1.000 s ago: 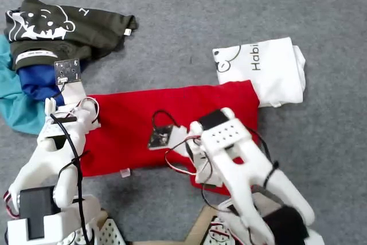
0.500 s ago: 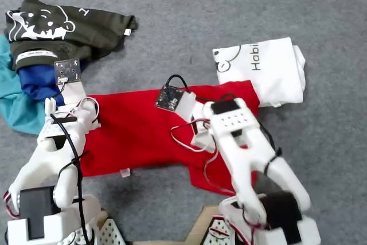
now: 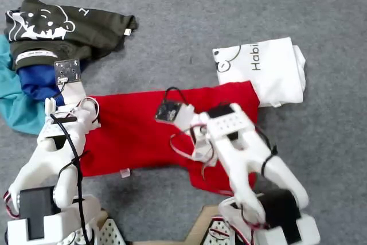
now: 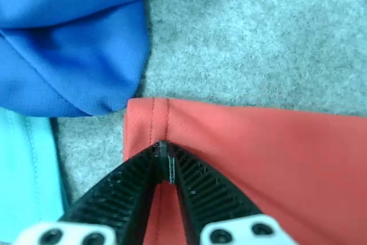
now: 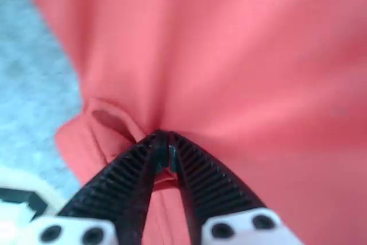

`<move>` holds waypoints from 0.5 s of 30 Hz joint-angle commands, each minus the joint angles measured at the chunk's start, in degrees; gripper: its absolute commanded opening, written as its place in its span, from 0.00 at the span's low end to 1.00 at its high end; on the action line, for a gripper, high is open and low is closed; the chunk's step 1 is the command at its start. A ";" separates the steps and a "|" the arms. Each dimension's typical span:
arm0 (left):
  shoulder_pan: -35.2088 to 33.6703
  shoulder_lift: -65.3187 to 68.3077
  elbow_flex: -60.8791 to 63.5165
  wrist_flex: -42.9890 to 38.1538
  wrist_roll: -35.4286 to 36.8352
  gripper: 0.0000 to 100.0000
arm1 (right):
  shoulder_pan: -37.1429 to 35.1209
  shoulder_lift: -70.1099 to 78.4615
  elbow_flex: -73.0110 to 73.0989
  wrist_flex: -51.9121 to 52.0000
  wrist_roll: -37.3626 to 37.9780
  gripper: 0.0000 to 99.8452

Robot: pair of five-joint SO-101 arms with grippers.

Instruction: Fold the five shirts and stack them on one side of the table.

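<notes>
A red shirt (image 3: 137, 130) lies spread across the middle of the grey table. My left gripper (image 4: 166, 162) is shut on the hem at its left corner, beside the blue shirt (image 4: 69, 44) and the teal shirt (image 4: 28, 164). In the high view that gripper (image 3: 85, 106) sits at the shirt's left edge. My right gripper (image 5: 166, 150) is shut on a bunched fold of the red shirt (image 5: 229, 55). From above it (image 3: 192, 129) hovers over the shirt's right half. A folded white shirt (image 3: 264, 73) lies at the right, touching the red one.
A dark green shirt (image 3: 63, 24) is heaped at the far left on top of the blue shirt (image 3: 37, 81) and the teal shirt (image 3: 14, 107). Bare grey table (image 3: 189, 21) stretches along the far side and at the right front. The arm bases stand at the near edge.
My right arm swung toward the far side over the red shirt, then came back a little toward the front. The left arm has kept still on the corner.
</notes>
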 commanded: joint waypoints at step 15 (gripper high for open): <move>0.13 0.09 -2.42 0.18 0.18 0.03 | -11.43 -20.26 9.45 12.75 -0.09 0.01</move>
